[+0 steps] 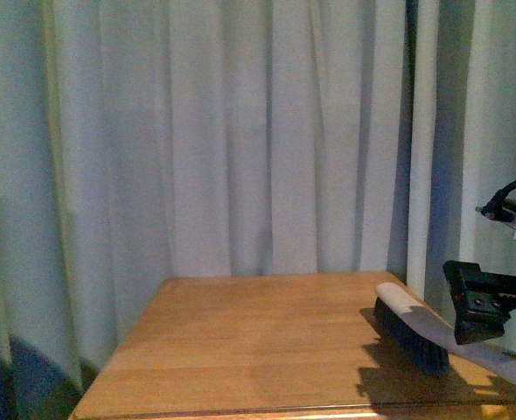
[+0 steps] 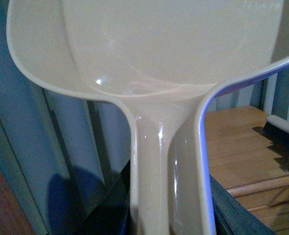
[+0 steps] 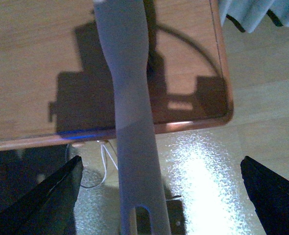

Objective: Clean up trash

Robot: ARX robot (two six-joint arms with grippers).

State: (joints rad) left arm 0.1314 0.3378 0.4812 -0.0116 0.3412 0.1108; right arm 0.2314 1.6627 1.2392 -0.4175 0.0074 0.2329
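Right claw (image 3: 161, 164) spread, straddling the brush handle (image 3: 132, 122) overhanging the bench (image 1: 258, 341) edge, ready to clamp. Left claw hidden behind dustpan (image 2: 154, 54); can't tell.

Pale grey-green curtains (image 1: 240, 131) hung in long folds across the whole back of the room. In front of them stood a light wooden table (image 1: 240, 350), its top warm-toned and crossed by hard shadows. Below its edge lay a pale floor (image 3: 267, 98) with a bright patch of glare.
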